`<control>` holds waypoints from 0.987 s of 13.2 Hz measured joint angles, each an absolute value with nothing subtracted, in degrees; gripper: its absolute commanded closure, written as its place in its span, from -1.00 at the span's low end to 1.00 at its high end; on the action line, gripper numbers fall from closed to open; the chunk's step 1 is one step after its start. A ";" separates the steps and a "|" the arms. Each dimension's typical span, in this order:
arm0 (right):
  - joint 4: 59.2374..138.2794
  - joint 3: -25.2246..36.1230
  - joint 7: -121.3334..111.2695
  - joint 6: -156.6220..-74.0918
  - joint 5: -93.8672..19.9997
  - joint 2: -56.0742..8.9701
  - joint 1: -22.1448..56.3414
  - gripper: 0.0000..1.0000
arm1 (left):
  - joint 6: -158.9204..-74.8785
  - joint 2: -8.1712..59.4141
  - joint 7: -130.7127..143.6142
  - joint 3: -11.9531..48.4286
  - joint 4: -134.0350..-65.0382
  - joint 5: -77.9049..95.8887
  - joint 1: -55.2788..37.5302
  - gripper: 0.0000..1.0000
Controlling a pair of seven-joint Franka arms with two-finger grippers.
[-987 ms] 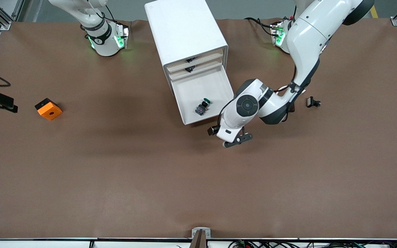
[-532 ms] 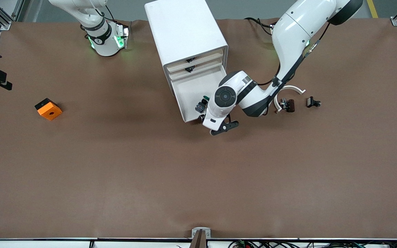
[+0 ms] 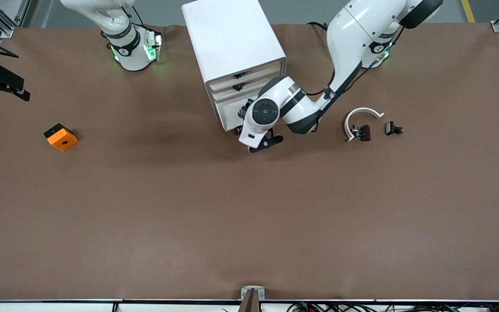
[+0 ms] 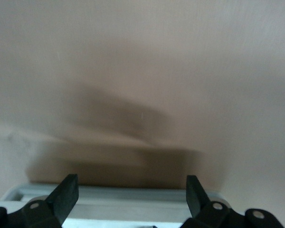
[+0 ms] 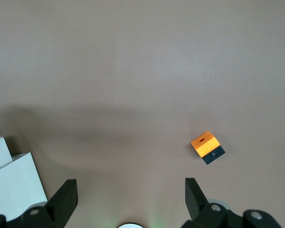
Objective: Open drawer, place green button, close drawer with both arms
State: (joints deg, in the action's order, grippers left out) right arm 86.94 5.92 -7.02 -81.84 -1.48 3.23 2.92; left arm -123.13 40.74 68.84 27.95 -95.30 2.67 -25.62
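Observation:
The white cabinet (image 3: 232,43) stands at the back middle of the table. Its lowest drawer (image 3: 227,118) sticks out only a short way. My left gripper (image 3: 253,138) hangs fingers-down at that drawer's front, open. In the left wrist view the drawer's pale front rim (image 4: 123,199) lies between the open fingers of the left gripper (image 4: 131,190). The button is partly visible in the drawer, beside the left arm's hand. My right gripper (image 3: 2,82) is up in the air over the table's edge at the right arm's end. It is open and holds nothing, as the right wrist view (image 5: 129,194) shows.
An orange cube (image 3: 60,137) (image 5: 207,147) lies toward the right arm's end. A white curved band (image 3: 362,113) with small black clip pieces (image 3: 362,132) (image 3: 393,128) lies toward the left arm's end. The cabinet's corner (image 5: 9,185) shows in the right wrist view.
The left gripper has moved toward the cabinet and the drawer has slid most of the way in. The button is now partly hidden. The right gripper shifted toward the robots' side.

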 measured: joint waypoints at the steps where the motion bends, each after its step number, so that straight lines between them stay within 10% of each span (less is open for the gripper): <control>1: 87.12 5.93 -6.74 -81.83 -1.48 3.85 3.07 -1.00 | -122.11 40.74 69.00 28.02 -95.30 3.56 -26.73 -1.00; 13: 90.79 6.16 -6.29 -82.83 -1.48 6.37 3.13 -1.00 | -119.82 40.00 70.90 28.09 -91.61 8.57 -23.98 -1.00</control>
State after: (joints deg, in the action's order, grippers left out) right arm 90.79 6.16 -6.29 -82.83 -1.48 6.37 3.13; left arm -119.82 40.00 70.90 28.09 -91.61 8.57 -23.98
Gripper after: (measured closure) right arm 0.000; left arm 0.000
